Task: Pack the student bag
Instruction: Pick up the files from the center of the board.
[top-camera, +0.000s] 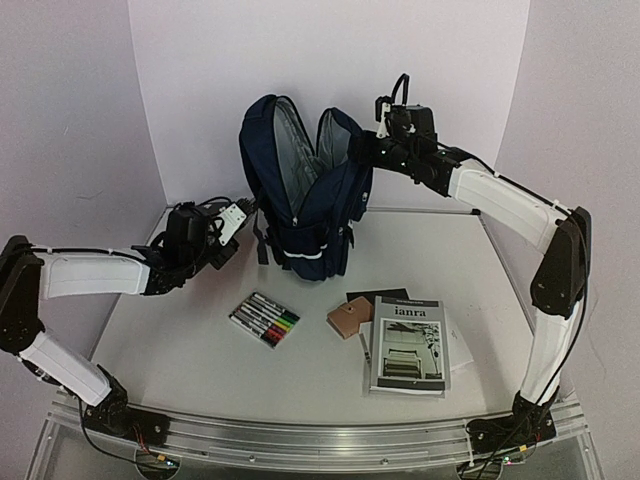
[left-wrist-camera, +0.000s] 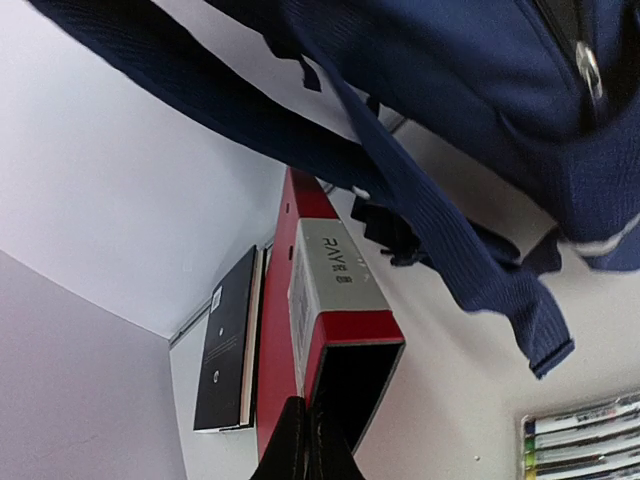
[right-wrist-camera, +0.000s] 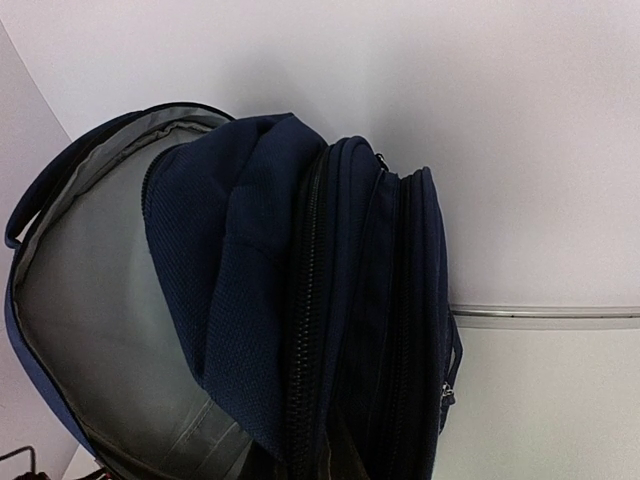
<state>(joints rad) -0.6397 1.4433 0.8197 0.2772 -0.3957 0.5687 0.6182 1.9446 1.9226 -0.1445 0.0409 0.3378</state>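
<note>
The student bag (top-camera: 315, 215), navy with a grey lining, stands upright at the back middle of the table with its main compartment gaping open. My right gripper (top-camera: 362, 150) is at the top of the bag's front section and seems shut on its rim; in the right wrist view the fingertips (right-wrist-camera: 335, 465) are nearly buried in the navy fabric (right-wrist-camera: 240, 260). My left gripper (top-camera: 243, 220) is low at the bag's left side, near the straps. In the left wrist view it (left-wrist-camera: 305, 440) is shut on the edge of a red-and-grey book, with a strap (left-wrist-camera: 440, 240) hanging ahead of it.
A pack of markers (top-camera: 265, 320) lies in front of the bag. To its right are a brown case (top-camera: 345, 320), a black notebook (top-camera: 368, 297) and a grey book (top-camera: 408, 345). The left wrist view shows a red-and-grey book (left-wrist-camera: 340, 300), a black book (left-wrist-camera: 225, 345) and the markers (left-wrist-camera: 585, 440).
</note>
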